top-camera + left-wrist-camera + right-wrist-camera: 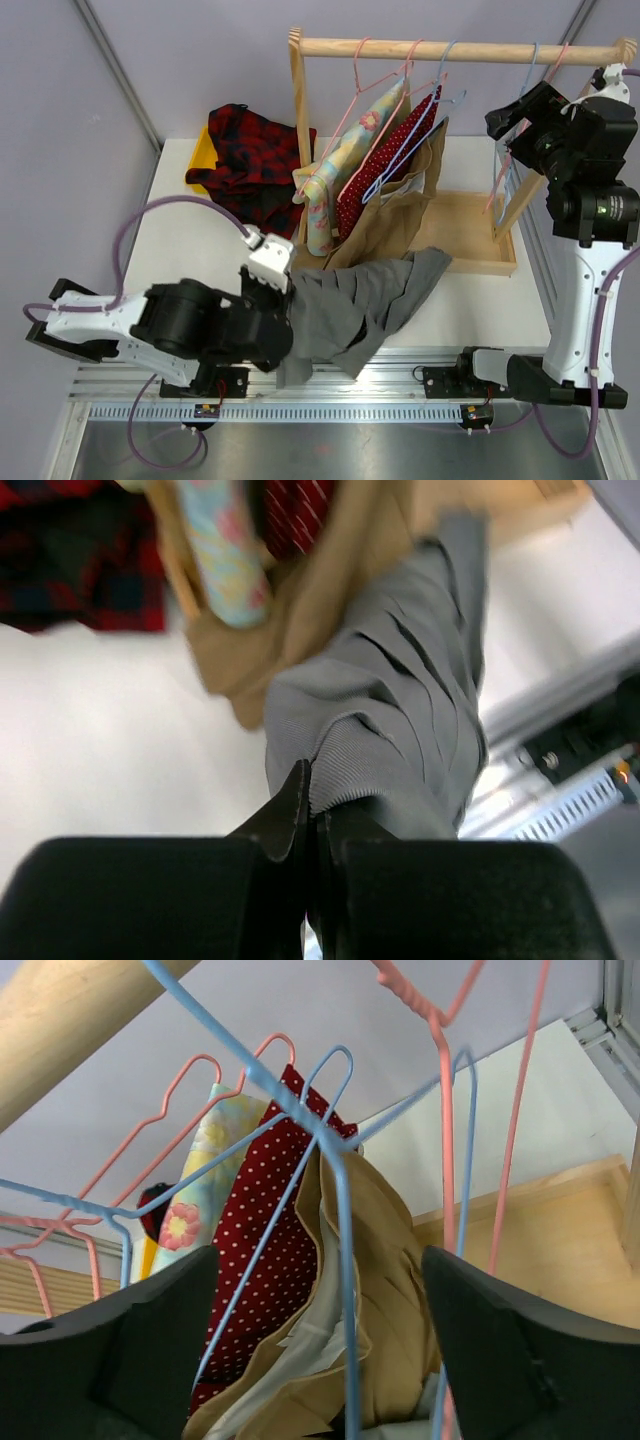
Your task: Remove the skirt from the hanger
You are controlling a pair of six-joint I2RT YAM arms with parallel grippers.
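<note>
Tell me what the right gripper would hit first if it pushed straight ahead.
The right gripper would probably meet the blue hanger wire between its open fingers, then the tan garment behind; depth is unclear.

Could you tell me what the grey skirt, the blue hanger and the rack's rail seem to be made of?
The grey skirt looks like soft matte woven cloth, given its pressed pleats and ribbed band. The blue hanger seems to be thin coated wire, smooth and slightly shiny. The rail is probably unpainted wood: pale tan and round.

Robotics lab cell: grey panel walls (200,60), aluminium mounting rails (120,385), white table (190,260).
</note>
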